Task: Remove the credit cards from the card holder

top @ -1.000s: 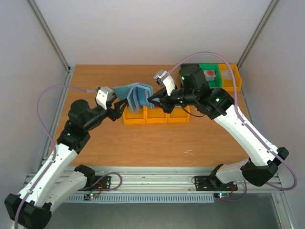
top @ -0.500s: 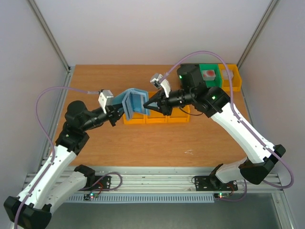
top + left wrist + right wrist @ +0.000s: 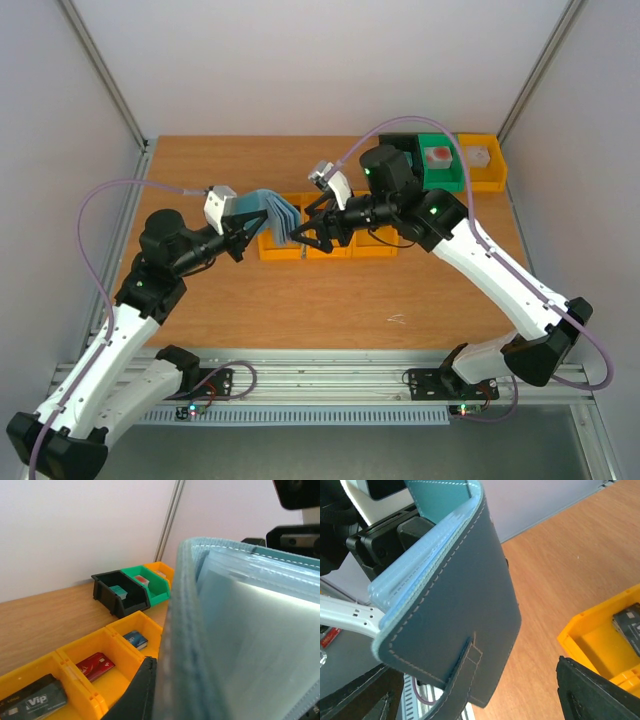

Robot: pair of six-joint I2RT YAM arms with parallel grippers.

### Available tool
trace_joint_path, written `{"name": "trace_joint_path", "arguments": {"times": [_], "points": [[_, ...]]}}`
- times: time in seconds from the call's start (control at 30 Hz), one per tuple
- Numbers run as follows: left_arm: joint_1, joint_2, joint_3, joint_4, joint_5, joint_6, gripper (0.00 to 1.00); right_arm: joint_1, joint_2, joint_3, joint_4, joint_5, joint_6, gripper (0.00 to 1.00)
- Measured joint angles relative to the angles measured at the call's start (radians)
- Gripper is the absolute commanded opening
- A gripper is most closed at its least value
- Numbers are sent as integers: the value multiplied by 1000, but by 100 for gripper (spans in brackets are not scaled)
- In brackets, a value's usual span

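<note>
My left tool is clenched on the card holder; my right tool hangs released beside it. I'd hold it steady, sleeves turned toward the right tool.

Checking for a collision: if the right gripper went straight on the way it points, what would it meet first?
Probably the card holder: it stands right ahead of the right gripper, between its open fingers. The exact gap is unclear.

dark grey card, white "VIP" lettering
</note>
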Motion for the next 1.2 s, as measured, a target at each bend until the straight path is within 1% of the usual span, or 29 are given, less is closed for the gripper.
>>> {"name": "trace_joint_path", "arguments": {"times": [0.17,0.33,0.43,0.57,0.63,0.73,0.8,0.83,0.93,1.13,1.17,1.2], "points": [[0,2,0,5,2,-60,0,34,0,-29,54,8,-1,85],[0,8,0,5,2,-87,0,76,0,-45,101,74,-6,81],[0,9,0,5,2,-93,0,90,1,-51,128,122,-2,84],[0,9,0,5,-2,-104,0,106,13,-51,161,179,0,84],[0,10,0,5,-6,-108,0,117,21,-51,173,206,0,80],[0,10,0,5,-11,-108,0,129,25,-55,185,241,-1,66],[0,10,0,5,-14,-108,0,132,25,-57,190,251,0,60],[0,10,0,5,-15,-108,0,132,25,-58,192,260,-1,59],[0,9,0,7,-11,-108,0,131,25,-66,191,295,0,58],[0,10,0,11,8,-108,0,131,26,-68,191,353,8,61],[0,10,0,11,12,-108,0,131,28,-68,192,358,10,58],[0,10,-1,11,16,-108,0,131,31,-68,192,363,13,53]]}}
